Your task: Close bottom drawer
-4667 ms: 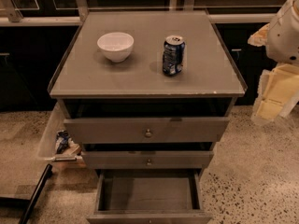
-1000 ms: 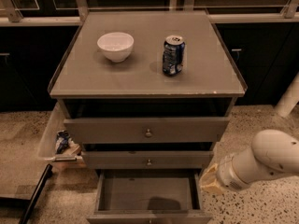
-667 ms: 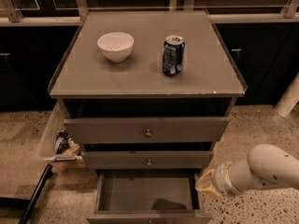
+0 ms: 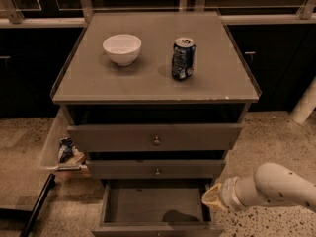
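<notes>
The bottom drawer (image 4: pixel 148 202) of the grey-brown cabinet stands pulled out toward me, its shallow box empty and its front at the lower frame edge. The slim middle drawer (image 4: pixel 157 168) and the tall top drawer (image 4: pixel 156 137) above it are pushed in further. My gripper (image 4: pixel 211 197), a cream tip on a white arm (image 4: pixel 276 185), reaches in from the right. It sits at the bottom drawer's right side wall, level with the box's rim. A dark shadow lies on the drawer floor near it.
A white bowl (image 4: pixel 122 48) and a blue soda can (image 4: pixel 183 58) stand on the cabinet top (image 4: pixel 148 83). A clear bin (image 4: pixel 59 149) with trash hangs at the cabinet's left. A black pole (image 4: pixel 37 206) lies on the floor lower left. A white post (image 4: pixel 306 102) stands at the right.
My arm has come down from the upper right to the level of the drawer's rim, so the gripper now sits at the bottom drawer's right side. The drawer has not moved.
</notes>
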`<control>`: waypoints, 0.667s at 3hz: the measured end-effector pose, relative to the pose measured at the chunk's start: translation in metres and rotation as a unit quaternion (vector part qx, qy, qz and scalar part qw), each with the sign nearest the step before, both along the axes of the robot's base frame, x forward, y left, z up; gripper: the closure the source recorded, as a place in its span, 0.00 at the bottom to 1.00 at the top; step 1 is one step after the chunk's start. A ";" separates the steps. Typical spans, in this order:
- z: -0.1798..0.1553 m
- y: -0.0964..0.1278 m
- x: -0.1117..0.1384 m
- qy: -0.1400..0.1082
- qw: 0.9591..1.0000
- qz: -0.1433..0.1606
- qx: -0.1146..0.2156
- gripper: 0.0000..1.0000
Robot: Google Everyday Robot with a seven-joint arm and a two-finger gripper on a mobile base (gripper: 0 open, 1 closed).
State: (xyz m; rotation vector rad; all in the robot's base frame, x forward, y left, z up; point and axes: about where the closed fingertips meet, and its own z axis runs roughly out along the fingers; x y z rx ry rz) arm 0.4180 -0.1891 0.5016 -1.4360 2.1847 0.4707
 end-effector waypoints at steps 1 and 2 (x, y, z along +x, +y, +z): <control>-0.050 -0.001 -0.007 0.015 1.000 -0.008 -0.005 1.00; -0.117 0.002 -0.015 0.021 1.000 -0.019 -0.002 1.00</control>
